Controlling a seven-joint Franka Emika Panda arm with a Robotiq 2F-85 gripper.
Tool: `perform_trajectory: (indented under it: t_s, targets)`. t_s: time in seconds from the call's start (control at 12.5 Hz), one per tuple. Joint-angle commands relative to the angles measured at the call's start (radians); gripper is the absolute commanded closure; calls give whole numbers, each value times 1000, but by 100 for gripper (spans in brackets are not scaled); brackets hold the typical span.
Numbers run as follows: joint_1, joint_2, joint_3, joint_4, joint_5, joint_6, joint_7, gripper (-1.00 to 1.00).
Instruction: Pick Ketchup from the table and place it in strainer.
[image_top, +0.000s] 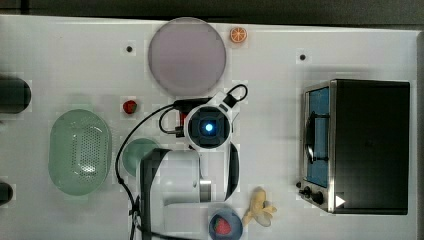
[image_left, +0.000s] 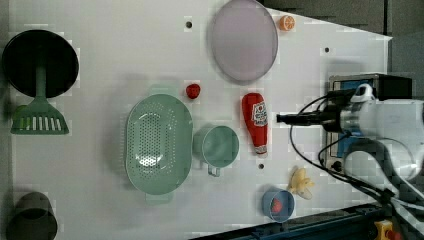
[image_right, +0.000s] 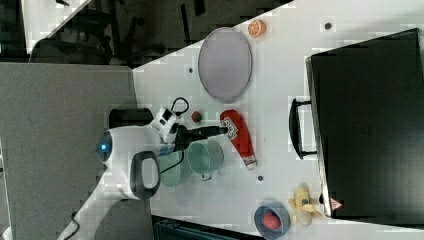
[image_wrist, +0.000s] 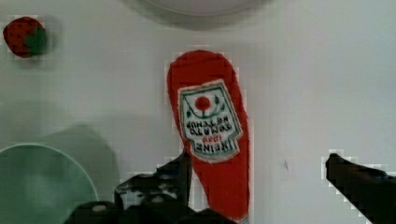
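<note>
Ketchup (image_left: 255, 121) lies flat on the tabletop (image_left: 125, 55), label up, cap toward the left view's bottom, just right of the green cup (image_left: 216, 146) in the left view. Gripper (image_wrist: 261, 186) hovers over it, fingers (image_wrist: 180, 175) spread wide, nothing held; in the wrist view they straddle the bottle's lower body. Step in hand: approach for the pick. Next move likely calls for a straight descent, then closing across the narrow width (not along the length). Strainer (image_left: 158, 143) sits left of the cup in the left view, so the carry must clear the cup's rim. Strawberry (image_left: 193, 91) and lilac plate (image_left: 243, 40) lie near the bottle's base end; open tabletop on its right side.
</note>
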Motion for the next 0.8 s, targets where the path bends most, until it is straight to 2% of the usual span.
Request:
perform_trajectory:
  t_s: [0.08,0.64,0.72,0.8]
  targets:
    - [1,77,11,-13,-5,68,-112,-100]
    - [1,226,8,-14,-5,173,-110,-100]
    - [2,234,9,-14,-5,184,-108,-93]
    - [2,240,7,-15,-5,205,-108,-69]
